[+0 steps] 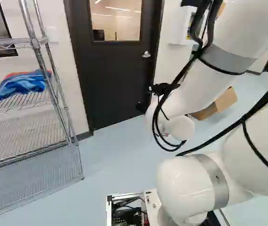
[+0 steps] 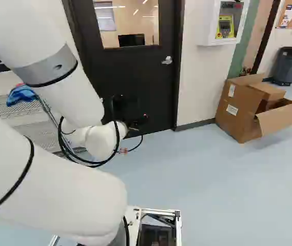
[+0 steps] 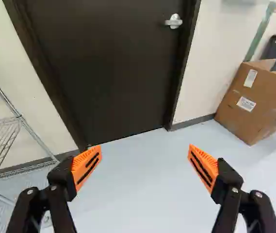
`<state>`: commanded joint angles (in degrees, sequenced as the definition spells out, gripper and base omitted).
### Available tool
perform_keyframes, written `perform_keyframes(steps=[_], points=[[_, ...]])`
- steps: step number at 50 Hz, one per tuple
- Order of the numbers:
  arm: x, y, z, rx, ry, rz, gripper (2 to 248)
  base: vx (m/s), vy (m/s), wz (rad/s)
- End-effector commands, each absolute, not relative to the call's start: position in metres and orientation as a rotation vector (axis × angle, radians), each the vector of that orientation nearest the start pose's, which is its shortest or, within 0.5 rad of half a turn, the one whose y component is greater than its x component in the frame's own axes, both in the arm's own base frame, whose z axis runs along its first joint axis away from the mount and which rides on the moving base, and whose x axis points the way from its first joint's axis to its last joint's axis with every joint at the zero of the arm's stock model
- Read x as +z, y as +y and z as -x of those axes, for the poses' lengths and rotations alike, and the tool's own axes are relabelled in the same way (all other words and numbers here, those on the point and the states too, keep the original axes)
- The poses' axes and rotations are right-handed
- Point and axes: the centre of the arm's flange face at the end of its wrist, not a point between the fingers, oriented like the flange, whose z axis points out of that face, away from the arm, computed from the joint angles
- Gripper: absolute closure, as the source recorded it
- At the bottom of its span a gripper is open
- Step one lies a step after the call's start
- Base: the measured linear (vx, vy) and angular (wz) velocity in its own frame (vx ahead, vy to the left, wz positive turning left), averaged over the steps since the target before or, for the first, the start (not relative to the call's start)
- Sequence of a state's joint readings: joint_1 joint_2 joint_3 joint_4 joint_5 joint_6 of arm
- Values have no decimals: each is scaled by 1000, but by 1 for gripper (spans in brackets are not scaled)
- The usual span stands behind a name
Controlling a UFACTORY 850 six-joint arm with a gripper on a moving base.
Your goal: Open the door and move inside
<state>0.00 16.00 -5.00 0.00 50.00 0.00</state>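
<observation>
Facing me in the left base view is the shut door (image 1: 117,80), so I judge that I am at the approach, with the opening yet to be done. Looking to the right base view, I find its lever handle (image 2: 167,60) below the window (image 2: 128,24), near the door's right edge; in the wrist view my gripper (image 3: 145,167) is spread wide and empty, so next I should rise to that handle, turn it, then push before driving through

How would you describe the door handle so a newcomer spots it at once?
Find the dark door with a window. By its edge nearest the cardboard box sits a small lever handle. It is silver, unlike the white cabinet on the wall.
</observation>
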Motion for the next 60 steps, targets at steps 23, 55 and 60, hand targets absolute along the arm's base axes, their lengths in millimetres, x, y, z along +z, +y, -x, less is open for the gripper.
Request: perform_keyframes(steps=[23, 55, 60], points=[[366, 0, -270, -1824, 0, 2558, 3, 0, 0, 0], [366, 0, -270, -1824, 0, 2558, 3, 112, -26, -2], [366, 0, -270, -1824, 0, 2558, 3, 226, -62, -7]])
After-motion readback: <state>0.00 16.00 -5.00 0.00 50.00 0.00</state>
